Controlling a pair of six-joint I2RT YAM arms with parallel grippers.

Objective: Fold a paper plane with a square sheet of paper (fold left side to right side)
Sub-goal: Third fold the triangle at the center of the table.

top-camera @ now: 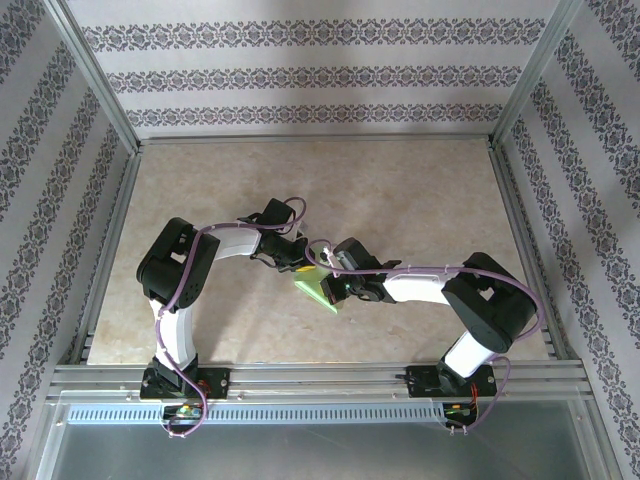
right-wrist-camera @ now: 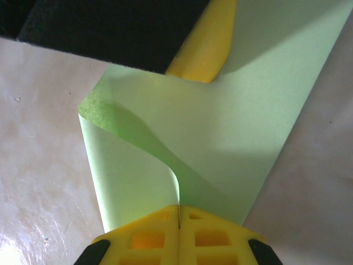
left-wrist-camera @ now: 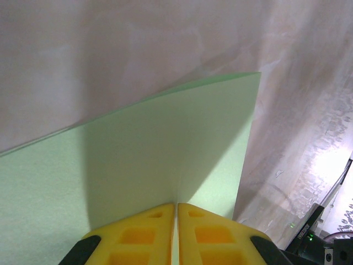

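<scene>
We are pinching the square sheet of paper [top-camera: 318, 292] with both grippers just below the centre of the top view, where it is showing as a small green wedge lifted off the tabletop [top-camera: 400, 190]. The left gripper [left-wrist-camera: 176, 205] is pressing its jaws together on the sheet's near edge at the bottom of its wrist view, and the paper is running away flat toward the upper right. The right gripper [right-wrist-camera: 179, 208] is likewise clamping the paper at the bottom centre of its view, with the sheet curling into a soft loop at the left and one yellow finger [right-wrist-camera: 207, 52] of the left gripper touching it at the top. To fold well, we are judging that the carried edge should land squarely on the opposite edge, corners matched, before the loop is flattened into a crease. Both grips should travel together so the thin paper is neither tearing nor slipping. The two wrists are crowding each other above the sheet and the purple cables [top-camera: 290, 205] are looping close by, so room is tight. The frame rails [top-camera: 300, 372] are lying well apart.
</scene>
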